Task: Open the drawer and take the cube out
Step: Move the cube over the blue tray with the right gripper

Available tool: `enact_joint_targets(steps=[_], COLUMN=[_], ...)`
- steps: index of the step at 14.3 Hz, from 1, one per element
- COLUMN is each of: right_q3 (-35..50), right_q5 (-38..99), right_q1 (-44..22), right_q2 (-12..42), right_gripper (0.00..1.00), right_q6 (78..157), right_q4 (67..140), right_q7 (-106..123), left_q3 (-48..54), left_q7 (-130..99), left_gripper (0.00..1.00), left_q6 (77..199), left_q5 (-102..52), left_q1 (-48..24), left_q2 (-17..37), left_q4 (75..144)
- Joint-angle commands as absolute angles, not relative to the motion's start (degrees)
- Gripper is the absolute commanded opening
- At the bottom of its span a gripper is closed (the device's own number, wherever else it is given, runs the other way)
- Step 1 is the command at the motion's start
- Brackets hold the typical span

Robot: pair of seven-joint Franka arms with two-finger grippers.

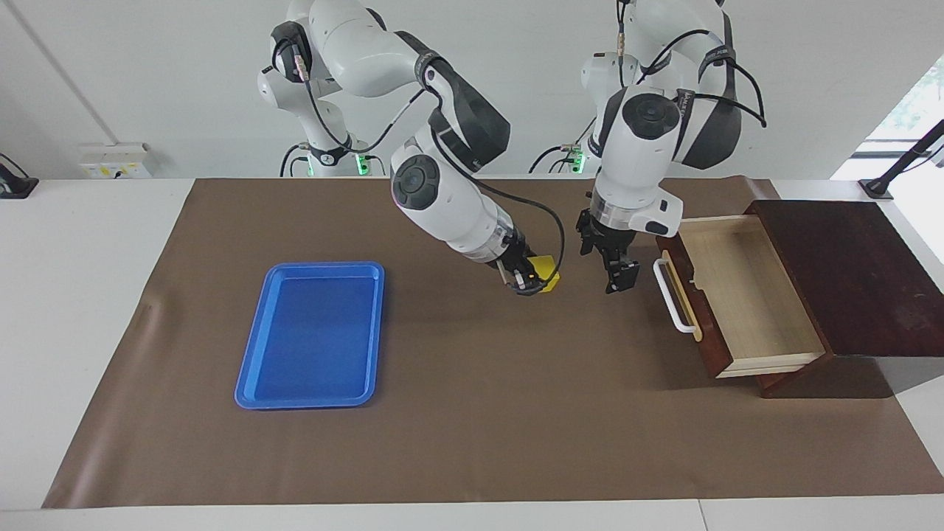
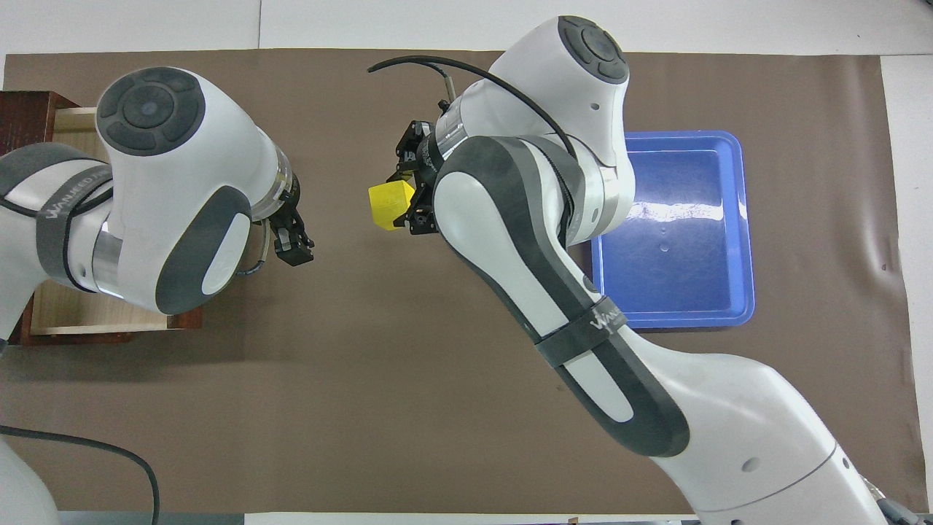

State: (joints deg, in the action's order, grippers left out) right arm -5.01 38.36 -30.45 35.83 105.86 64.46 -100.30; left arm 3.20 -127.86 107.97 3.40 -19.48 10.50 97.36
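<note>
The yellow cube [image 1: 547, 267] [image 2: 389, 205] hangs above the brown mat near the table's middle, with my right gripper [image 1: 535, 281] [image 2: 410, 200] shut on it. My left gripper [image 1: 616, 274] [image 2: 293, 245] stands open and empty over the mat between the cube and the drawer's white handle [image 1: 674, 296]. The drawer [image 1: 745, 291] is pulled out of its dark wooden box [image 1: 848, 273], and its pale interior holds nothing. In the overhead view the left arm covers most of the drawer [image 2: 76, 315].
A flat blue tray [image 1: 254, 346] [image 2: 742, 219] lies on the mat toward the right arm's end of the table, with nothing in it. The brown mat [image 1: 479, 413] covers most of the tabletop.
</note>
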Motion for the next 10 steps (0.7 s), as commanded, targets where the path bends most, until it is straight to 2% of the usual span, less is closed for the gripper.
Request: enact_joint_targets(steps=[1,5,8,10], right_q3=[-4.39,-4.13,-4.22,-4.39], right_q5=[39.55,41.3,44.73,44.74], right_q1=[-24.8,-14.18,-5.91,-2.83], right_q2=[33.05,32.26,30.33,29.45], right_gripper=[0.0,0.0,0.0,0.0], right_q6=[102.41,97.49,96.07,95.71], right_q4=[65.3,66.18,70.74,73.72], right_q7=[-96.26,-88.45,-80.87,-78.32], left_q3=[3.6,3.52,3.52,3.52], left_q7=[-122.1,-114.71,-108.48,-105.48], left_gripper=[1.0,1.0,1.0,1.0], left_q6=[108.28,111.7,113.55,114.52], left_q5=[3.34,3.43,3.52,3.6], left_q1=[-16.01,-10.91,-6.7,-4.67], left_q2=[7.39,6.42,6.68,6.68], left_q4=[102.73,105.9,105.91,106.0])
